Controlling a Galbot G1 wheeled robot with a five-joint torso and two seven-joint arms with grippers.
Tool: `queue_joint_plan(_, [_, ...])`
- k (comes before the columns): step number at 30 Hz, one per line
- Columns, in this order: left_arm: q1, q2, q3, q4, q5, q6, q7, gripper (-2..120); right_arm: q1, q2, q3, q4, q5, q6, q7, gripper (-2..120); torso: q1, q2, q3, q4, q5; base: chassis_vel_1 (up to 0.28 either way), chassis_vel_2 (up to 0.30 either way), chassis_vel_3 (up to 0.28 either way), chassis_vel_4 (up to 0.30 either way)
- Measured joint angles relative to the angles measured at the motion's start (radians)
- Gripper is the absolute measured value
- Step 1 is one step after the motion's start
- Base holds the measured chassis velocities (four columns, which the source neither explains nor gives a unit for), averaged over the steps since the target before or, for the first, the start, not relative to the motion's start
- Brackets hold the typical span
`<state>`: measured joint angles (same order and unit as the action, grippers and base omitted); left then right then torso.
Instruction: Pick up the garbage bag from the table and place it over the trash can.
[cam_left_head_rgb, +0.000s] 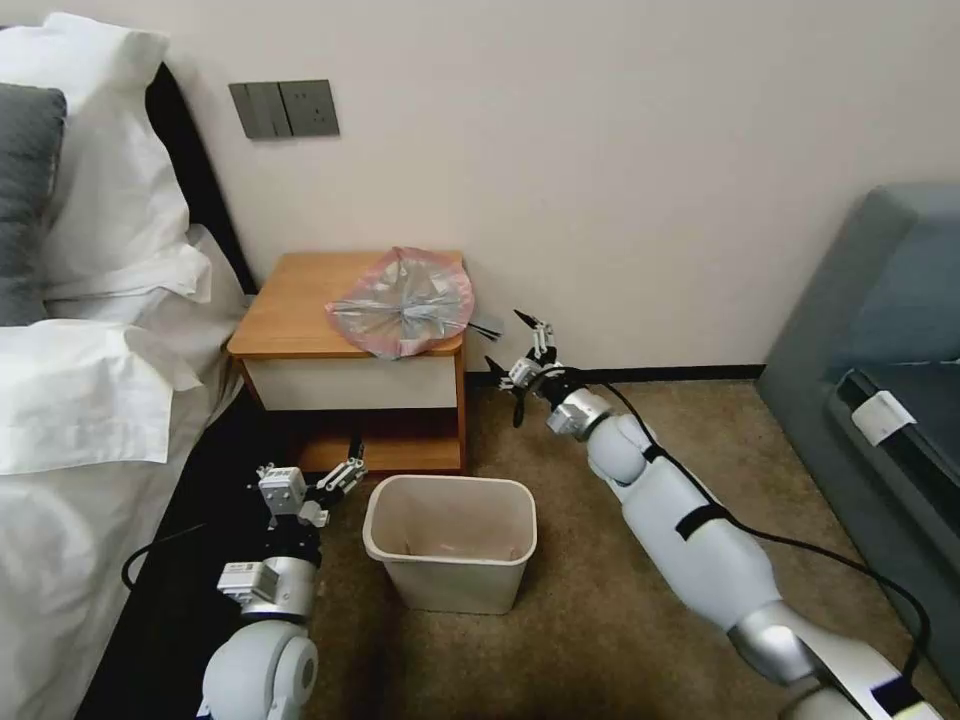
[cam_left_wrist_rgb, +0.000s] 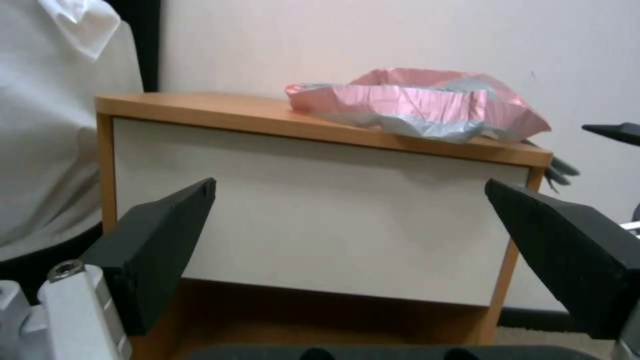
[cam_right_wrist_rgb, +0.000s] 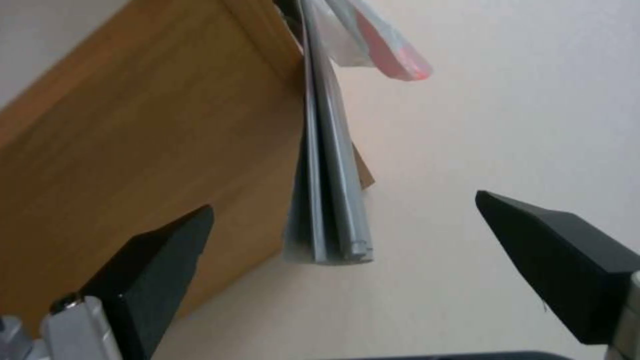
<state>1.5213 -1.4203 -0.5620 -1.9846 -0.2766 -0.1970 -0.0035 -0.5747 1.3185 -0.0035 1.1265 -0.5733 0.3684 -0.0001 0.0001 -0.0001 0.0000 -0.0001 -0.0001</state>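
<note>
Bag tail is hanging right in front of the right claw

The garbage bag (cam_left_head_rgb: 403, 303) is lying on the table (cam_left_head_rgb: 290, 310), its grey folded end sticking off the side toward the right gripper (cam_left_head_rgb: 520, 362), which is waiting wide apart. The left gripper (cam_left_head_rgb: 318, 487) is sitting low beside the trash can (cam_left_head_rgb: 450, 560), also apart and farther away.

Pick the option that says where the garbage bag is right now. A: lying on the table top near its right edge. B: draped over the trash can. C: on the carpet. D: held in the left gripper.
A: the garbage bag lies crumpled on the table, with both the left gripper and the right gripper open and empty.
</note>
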Motion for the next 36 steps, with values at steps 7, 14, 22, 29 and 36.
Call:
queue_joint_plan(7, [-0.002, 0.006, 0.0, 0.02, 0.001, 0.0, -0.014, 100, 0.032, 0.024, -0.024, -0.053, -0.01, 0.01, 0.012, 93, 0.0, 0.0, 0.0, 0.0, 0.0001, 0.0, 0.0, 0.0, 0.0])
queue_joint_plan(14, [-0.001, -0.001, 0.001, 0.028, 0.004, 0.0, -0.027, 100, 0.061, 0.026, -0.042, -0.069, -0.016, 0.008, 0.011, 65, 0.0, 0.0, 0.0, 0.0, 0.0001, 0.0, 0.0, 0.0, 0.0])
queue_joint_plan(22, [-0.002, -0.003, 0.002, 0.029, 0.005, -0.001, -0.028, 100, 0.064, 0.022, -0.056, -0.074, -0.012, 0.007, 0.008, 35, 0.0, 0.0, 0.0, 0.0, 0.0001, 0.0, 0.0, 0.0, 0.0])
queue_joint_plan(29, [-0.001, -0.007, 0.005, 0.034, 0.009, -0.006, -0.028, 100, 0.065, 0.024, -0.057, -0.084, -0.01, 0.008, 0.001, 12, 0.0, 0.0, 0.0, 0.0, 0.0001, 0.0, 0.0, 0.0, 0.0])
queue_joint_plan(36, [0.003, -0.004, 0.002, 0.035, 0.009, -0.007, -0.028, 100, 0.066, 0.025, -0.058, -0.07, 0.0, 0.009, -0.001, 0, 0.0, 0.0, 0.0, 0.0, 0.0001, 0.0, 0.0, 0.0, 0.0])
